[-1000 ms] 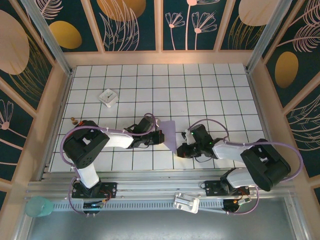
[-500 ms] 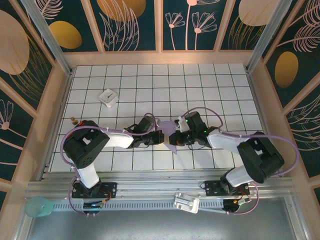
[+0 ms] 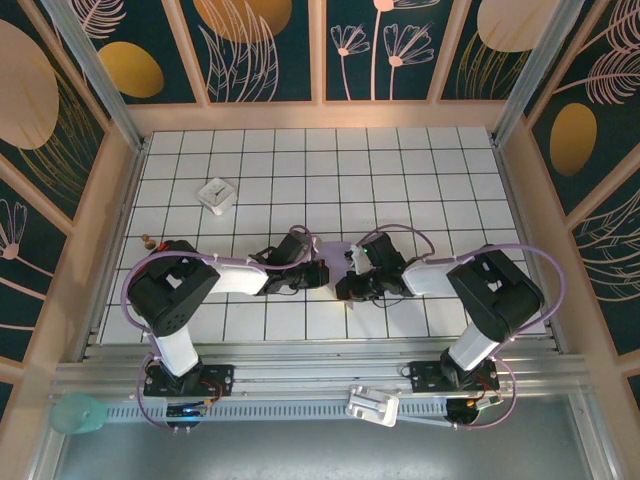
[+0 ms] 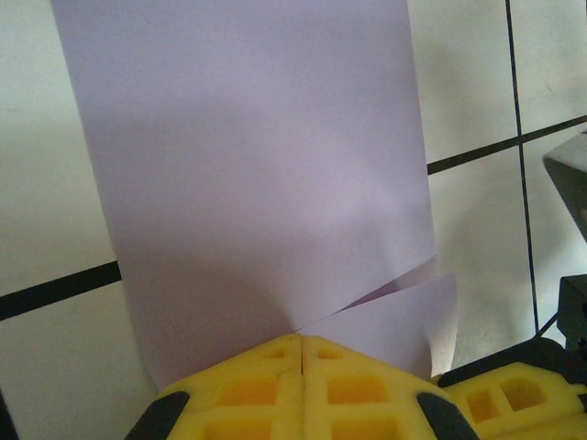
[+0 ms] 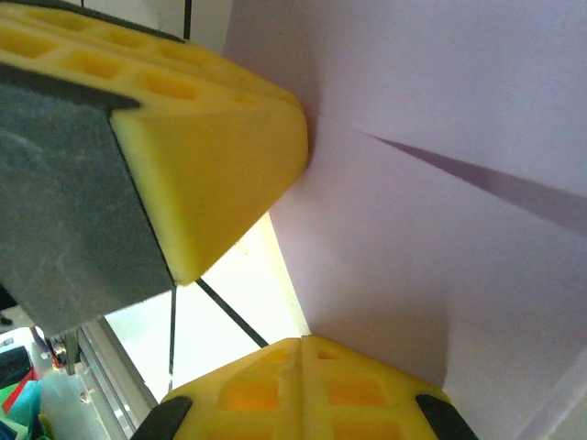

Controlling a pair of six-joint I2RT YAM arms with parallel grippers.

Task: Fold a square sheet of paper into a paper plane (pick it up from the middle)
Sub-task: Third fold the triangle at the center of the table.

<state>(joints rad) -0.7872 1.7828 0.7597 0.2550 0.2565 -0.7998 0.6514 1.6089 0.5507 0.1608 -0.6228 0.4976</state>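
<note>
White tiled tabletop with dark grid lines, fenced by teal panels printed with flowers. Item: lavender sheet of paper [image 3: 337,256], partly folded, lower centre of the overhead frame, under two claws that meet almost tip to tip. Left claw [image 3: 324,274]: yellow pads pressed fully together on the sheet's edge. In its wrist view the claw [image 4: 301,339] sits bottom centre and the sheet [image 4: 257,183] runs up the frame, with a folded flap poking out at lower right. Right claw [image 3: 346,287]: likewise shut, pressing and sliding along the sheet. In its wrist view the claw [image 5: 301,341] sits bottom centre, with creased paper [image 5: 440,238] across the right side. Small white block [image 3: 216,195]: upper left, well apart.
</note>
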